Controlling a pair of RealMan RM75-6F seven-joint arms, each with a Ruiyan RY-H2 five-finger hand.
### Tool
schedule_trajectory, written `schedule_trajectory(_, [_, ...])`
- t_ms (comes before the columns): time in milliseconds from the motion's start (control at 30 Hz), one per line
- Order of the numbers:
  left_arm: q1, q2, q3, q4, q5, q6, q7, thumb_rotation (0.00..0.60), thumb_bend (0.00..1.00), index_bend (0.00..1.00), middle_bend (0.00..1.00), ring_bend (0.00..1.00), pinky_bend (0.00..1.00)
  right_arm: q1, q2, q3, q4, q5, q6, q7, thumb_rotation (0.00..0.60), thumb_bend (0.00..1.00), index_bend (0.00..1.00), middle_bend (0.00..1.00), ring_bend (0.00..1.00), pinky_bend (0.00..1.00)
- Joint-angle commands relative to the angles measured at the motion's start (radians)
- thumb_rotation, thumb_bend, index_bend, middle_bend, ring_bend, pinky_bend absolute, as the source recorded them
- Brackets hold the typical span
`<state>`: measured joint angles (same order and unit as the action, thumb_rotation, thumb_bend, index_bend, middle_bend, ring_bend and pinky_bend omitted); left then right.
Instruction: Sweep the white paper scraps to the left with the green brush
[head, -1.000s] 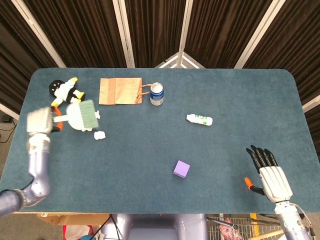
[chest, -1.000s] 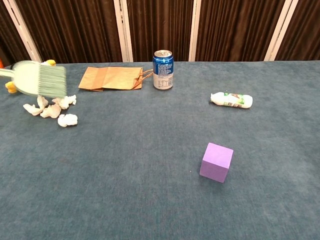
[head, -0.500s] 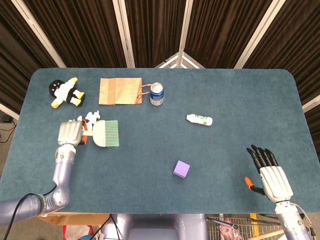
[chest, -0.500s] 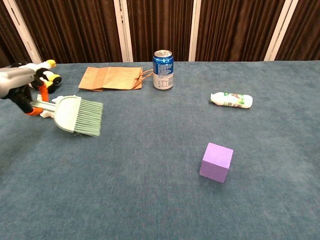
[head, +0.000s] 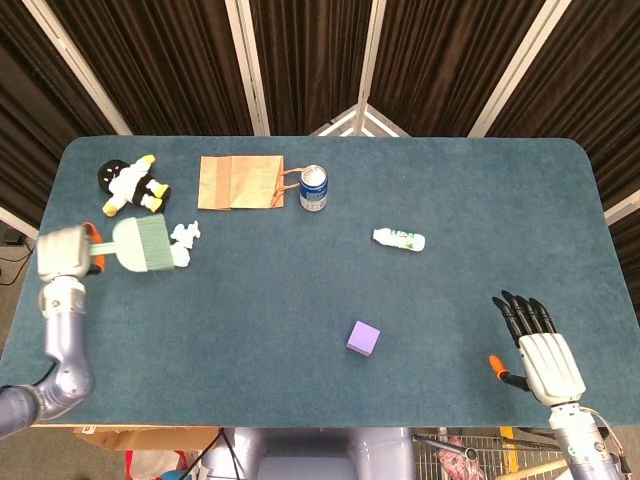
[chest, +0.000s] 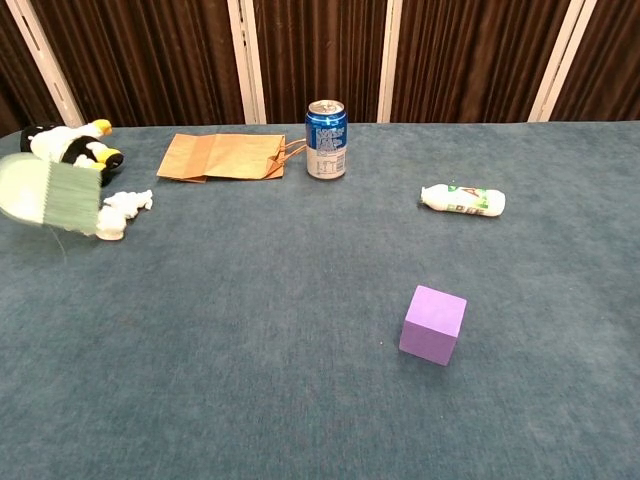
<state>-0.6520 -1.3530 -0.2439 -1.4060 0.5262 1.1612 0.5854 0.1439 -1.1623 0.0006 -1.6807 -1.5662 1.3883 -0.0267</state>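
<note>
My left hand (head: 62, 254) grips the handle of the green brush (head: 146, 246) at the table's left edge. The brush's head (chest: 52, 197) is blurred with motion and lies against the white paper scraps (chest: 122, 211). In the head view the scraps (head: 184, 235) show just right of the bristles; some may be hidden under the brush. My right hand (head: 541, 352) hovers open at the table's near right corner, fingers spread, far from the scraps. The chest view shows neither hand.
A penguin plush (head: 130, 184) lies behind the scraps. A brown paper bag (head: 239, 182) and a blue can (head: 314, 188) stand at the back. A small white bottle (head: 399, 239) lies right of centre, and a purple cube (head: 363, 338) sits nearer me.
The brush swung right past the scraps half a second ago, then swept back left. The scraps now lie bunched closer to the left edge. My right hand has not moved.
</note>
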Motion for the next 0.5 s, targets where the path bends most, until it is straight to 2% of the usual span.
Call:
schedule_trajectory(33, [0.03,0.066,-0.033,-0.045,0.028,0.008,-0.061,0.6,0.81,0.81,1.0,1.0,1.0,0.0,-0.001,0.0,0.0,-0.002,0.002,-0.003,0.6,0.34,0.0,0.0,0.0,0.0])
schedule_trajectory(267, [0.075,0.154,-0.061,-0.195,0.105,0.038,-0.156,0.6,0.8,0.81,1.0,1.0,1.0,-0.001,-0.003,0.0,0.001,-0.006,0.005,-0.008,0.6,0.34,0.0,0.0,0.0,0.0])
schedule_trajectory(367, [0.104,0.178,-0.05,-0.283,0.168,0.065,-0.195,0.6,0.8,0.81,1.0,1.0,1.0,-0.002,-0.003,0.0,0.002,-0.004,0.006,-0.008,0.6,0.34,0.0,0.0,0.0,0.0])
schedule_trajectory(500, [0.147,0.187,-0.006,-0.395,0.269,0.1,-0.234,0.6,0.79,0.8,1.0,1.0,1.0,-0.002,-0.004,0.002,0.003,0.0,0.005,-0.01,0.6,0.34,0.0,0.0,0.0,0.0])
